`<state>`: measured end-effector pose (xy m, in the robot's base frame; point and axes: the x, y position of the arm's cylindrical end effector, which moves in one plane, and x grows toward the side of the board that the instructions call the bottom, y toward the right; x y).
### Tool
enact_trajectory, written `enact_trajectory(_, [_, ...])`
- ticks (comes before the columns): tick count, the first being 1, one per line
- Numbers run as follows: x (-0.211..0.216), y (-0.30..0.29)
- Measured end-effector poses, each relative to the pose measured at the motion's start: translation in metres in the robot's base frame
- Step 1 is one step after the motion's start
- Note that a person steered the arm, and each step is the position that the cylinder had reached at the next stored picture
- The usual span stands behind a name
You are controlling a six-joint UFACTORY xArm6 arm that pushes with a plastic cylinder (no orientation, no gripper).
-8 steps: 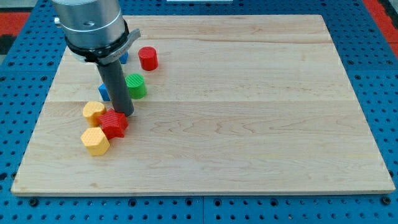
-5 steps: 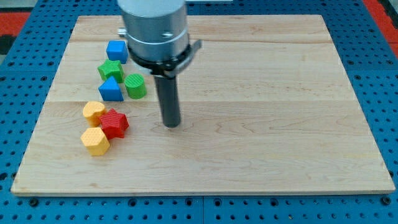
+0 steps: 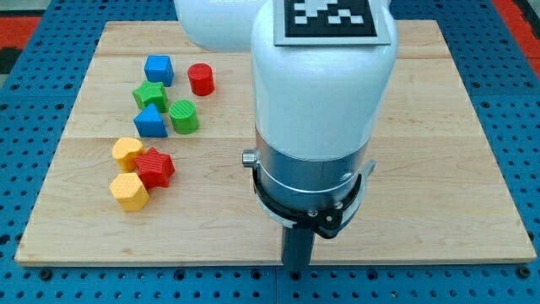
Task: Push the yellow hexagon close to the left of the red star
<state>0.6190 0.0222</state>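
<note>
"Where is the yellow hexagon (image 3: 128, 192) sitting?"

"It is touching the red star (image 3: 155, 167), just below it and toward the view's left. It is looking almost done, maybe one small nudge up."

"And the rod?"

"The tip (image 3: 296, 271) is standing well apart from the red star, off to the view's right and lower, at the wooden board's (image 3: 439, 152) bottom edge. It is a bare rod, so nothing is opening or holding."

"What is lying under the board?"

"A blue table with holes (image 3: 34, 93)."

text: none readable — arm (image 3: 325, 84) | black-white marker tag (image 3: 329, 17)
</note>
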Motion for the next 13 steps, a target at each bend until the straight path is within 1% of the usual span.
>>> enact_trajectory(1, [0.000,-0.066])
enact_trajectory(2, [-0.002,-0.110])
enact_trajectory(3, [-0.028,-0.116])
enact_trajectory(4, [-0.039,-0.156])
enact_trajectory(5, [-0.065,-0.165])
enact_trajectory(6, [-0.072,-0.187])
enact_trajectory(7, [-0.055,-0.202])
enact_trajectory(9, [-0.055,-0.219])
enact_trajectory(10, [-0.071,-0.234])
enact_trajectory(11, [-0.060,-0.237])
enact_trajectory(12, [-0.060,-0.276])
enact_trajectory(13, [-0.080,-0.270])
